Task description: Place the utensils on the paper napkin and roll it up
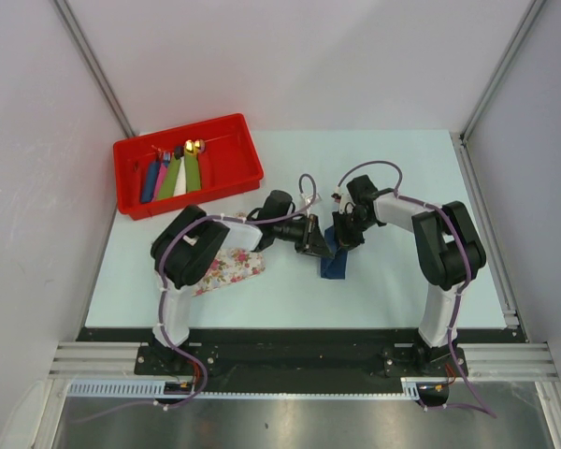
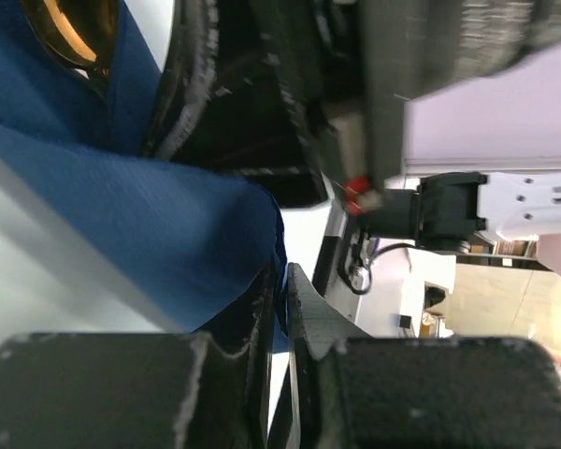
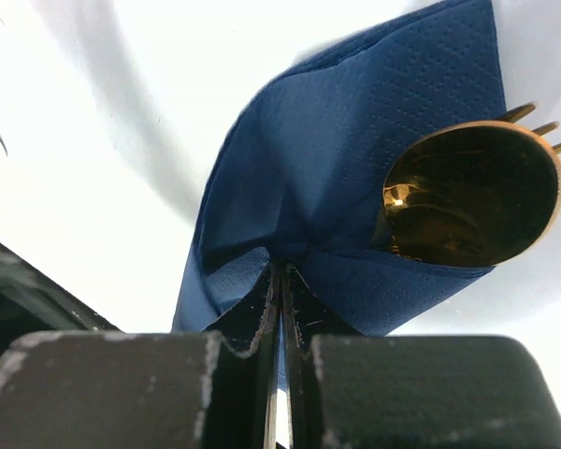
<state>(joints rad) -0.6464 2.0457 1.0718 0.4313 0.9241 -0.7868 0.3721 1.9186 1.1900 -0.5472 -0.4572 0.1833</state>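
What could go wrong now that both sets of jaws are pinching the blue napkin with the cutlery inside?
The thin napkin could tear if the two sets of jaws pull apart. The spoon and fork poke out of the open fold, so they might slide out during rolling.

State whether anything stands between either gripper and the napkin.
Nothing visible does. The right gripper is pinched on a fold of the napkin beside the spoon, and the left gripper is closed on the napkin's edge. No other thing lies between.
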